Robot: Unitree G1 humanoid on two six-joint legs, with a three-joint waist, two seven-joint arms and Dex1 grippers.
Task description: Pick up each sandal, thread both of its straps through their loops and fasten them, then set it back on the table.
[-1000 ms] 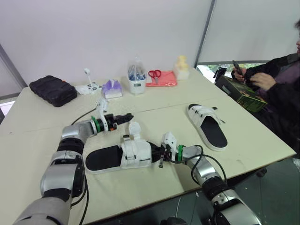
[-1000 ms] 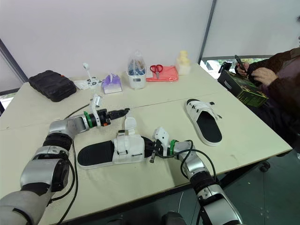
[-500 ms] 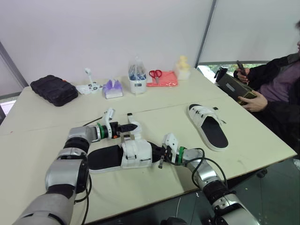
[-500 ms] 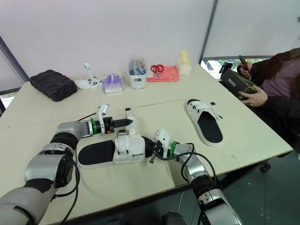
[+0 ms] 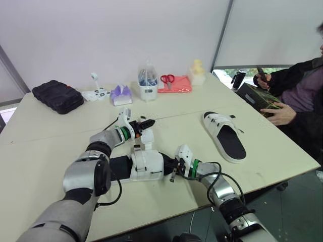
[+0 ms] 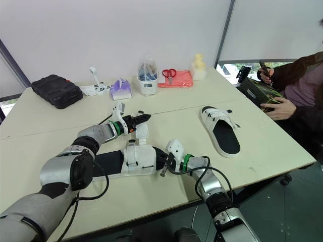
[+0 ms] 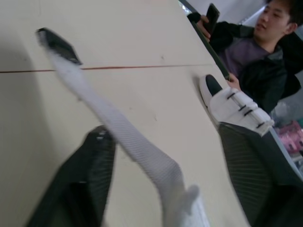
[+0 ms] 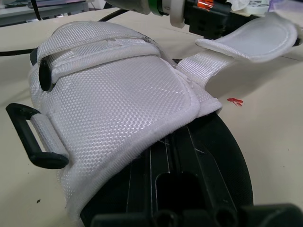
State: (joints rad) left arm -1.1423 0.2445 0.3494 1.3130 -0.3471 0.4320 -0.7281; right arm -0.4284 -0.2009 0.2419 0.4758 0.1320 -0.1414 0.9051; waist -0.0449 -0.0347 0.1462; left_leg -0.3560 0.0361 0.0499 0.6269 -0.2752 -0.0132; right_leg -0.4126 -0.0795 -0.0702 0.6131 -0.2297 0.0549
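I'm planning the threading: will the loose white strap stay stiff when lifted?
Probably floppy: the strap bends along its length inside the open left pincer. Likely light, since it looks like thin woven webbing. Its black tip looks stiffer, which may help threading.

Near sandal (image 5: 146, 164) lies roughly left of far sandal (image 5: 224, 135).

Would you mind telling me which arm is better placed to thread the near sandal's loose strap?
Left. The left gripper is at the strap, which runs between its open fingers. The right gripper sits at the sandal end, likely steadying it.
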